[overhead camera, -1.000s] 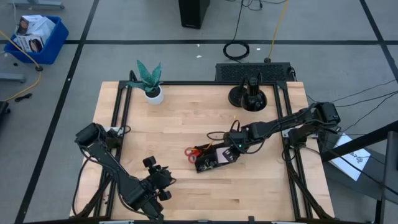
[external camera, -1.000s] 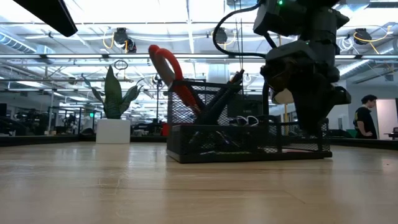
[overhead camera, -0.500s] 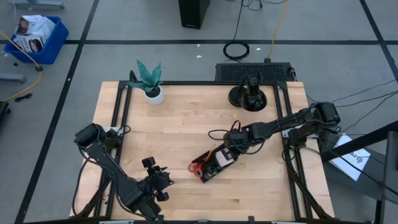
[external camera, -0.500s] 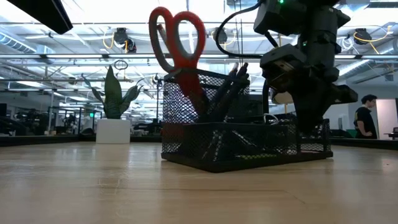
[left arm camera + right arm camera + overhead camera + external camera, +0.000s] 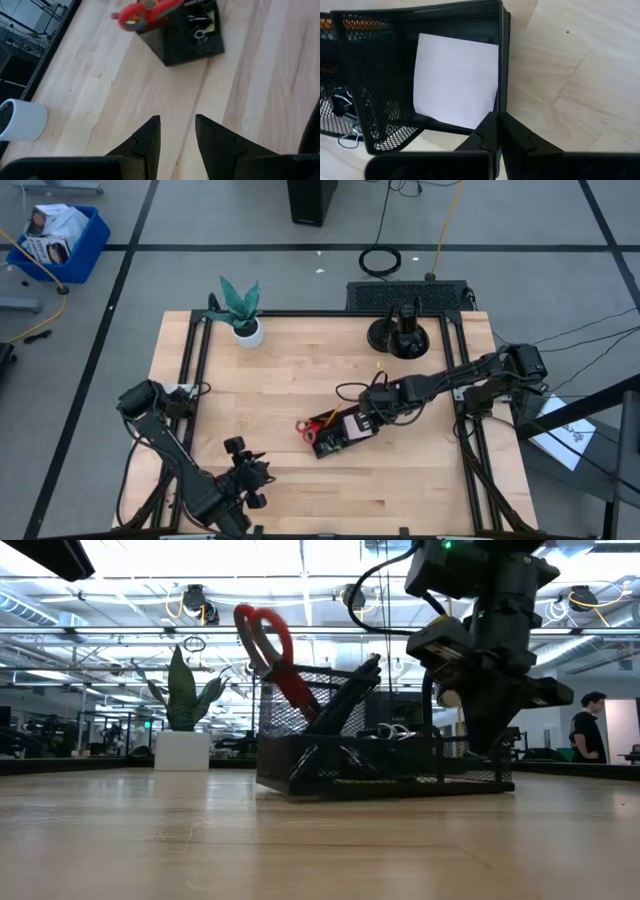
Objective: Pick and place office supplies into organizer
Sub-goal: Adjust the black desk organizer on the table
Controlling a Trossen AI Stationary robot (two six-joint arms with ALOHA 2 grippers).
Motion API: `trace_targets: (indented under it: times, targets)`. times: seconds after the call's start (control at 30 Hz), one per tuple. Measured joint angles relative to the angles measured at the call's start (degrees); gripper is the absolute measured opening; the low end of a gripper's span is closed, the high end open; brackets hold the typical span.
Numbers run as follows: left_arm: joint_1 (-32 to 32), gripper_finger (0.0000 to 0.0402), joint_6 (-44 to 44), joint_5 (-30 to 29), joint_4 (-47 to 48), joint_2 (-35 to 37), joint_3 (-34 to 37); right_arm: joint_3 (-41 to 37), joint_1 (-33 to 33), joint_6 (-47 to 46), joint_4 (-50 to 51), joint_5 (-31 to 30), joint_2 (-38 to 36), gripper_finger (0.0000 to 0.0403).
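Pinching organizer (image 5: pixel 338 432) rim, right hand (image 5: pixel 499 131) apparently swung it back

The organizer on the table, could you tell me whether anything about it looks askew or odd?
Yes. The organizer sits at an angle to the table edges, and the red scissors lean steeply out over one end. The right tool is shut on its mesh wall beside the pale notepad.

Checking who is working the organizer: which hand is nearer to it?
Right. The right hand is at the organizer, fingers shut at its rim; the left hand waits apart, toward the table's front edge.
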State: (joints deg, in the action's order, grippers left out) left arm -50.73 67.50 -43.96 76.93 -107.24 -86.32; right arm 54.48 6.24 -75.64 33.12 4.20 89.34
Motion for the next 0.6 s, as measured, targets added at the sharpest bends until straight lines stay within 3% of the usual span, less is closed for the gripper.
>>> trace_targets:
  times: [0.6]
  targets:
    - [-0.8,0.0127,0.31,-2.52,0.07,0.0,0.02,0.0,-0.39,-16.16,-0.66,-4.07,0.0,0.0001]
